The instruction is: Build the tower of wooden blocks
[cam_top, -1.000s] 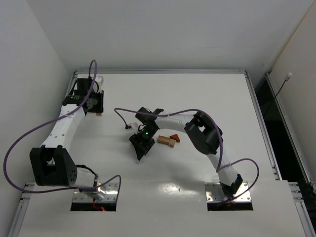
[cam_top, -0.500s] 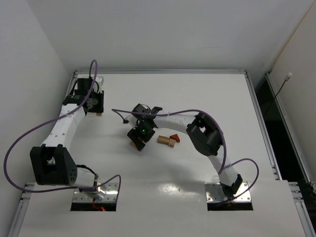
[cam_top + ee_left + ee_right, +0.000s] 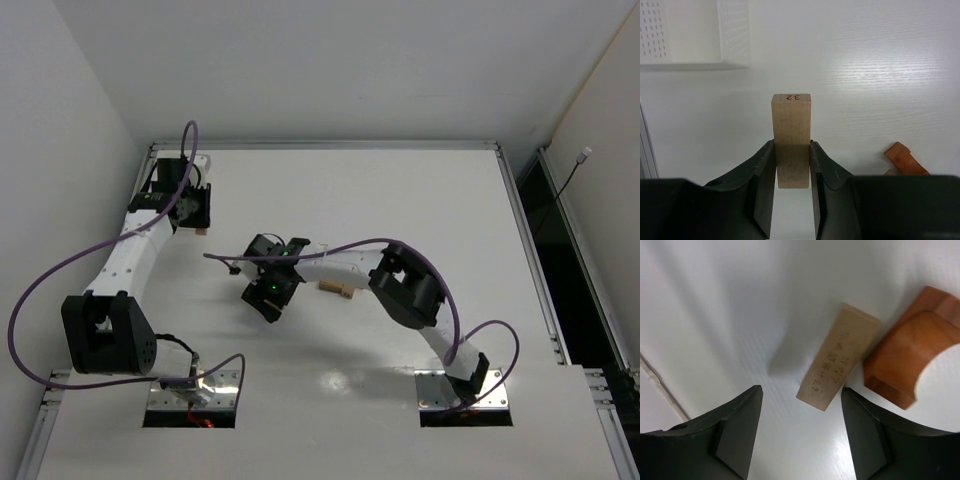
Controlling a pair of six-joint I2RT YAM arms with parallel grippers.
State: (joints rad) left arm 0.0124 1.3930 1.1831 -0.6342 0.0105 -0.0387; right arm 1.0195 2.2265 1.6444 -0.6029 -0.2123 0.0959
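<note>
The left gripper (image 3: pixel 791 151) clamps a pale block (image 3: pixel 791 117) (stamped 32); the right gripper (image 3: pixel 801 392) hangs open above a pale plank (image 3: pixel 839 359) just beside a reddish-brown arch piece (image 3: pixel 910 347).

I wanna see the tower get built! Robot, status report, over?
Left gripper shut on pale block marked 32. Right gripper open, over a flat pale block. Reddish-brown arch block crowds it. No tower seen yet.

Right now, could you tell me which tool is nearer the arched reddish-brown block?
Right. The right tool hangs open just beside the arched reddish-brown block; the left tool is far off to its left, gripping a pale block.
</note>
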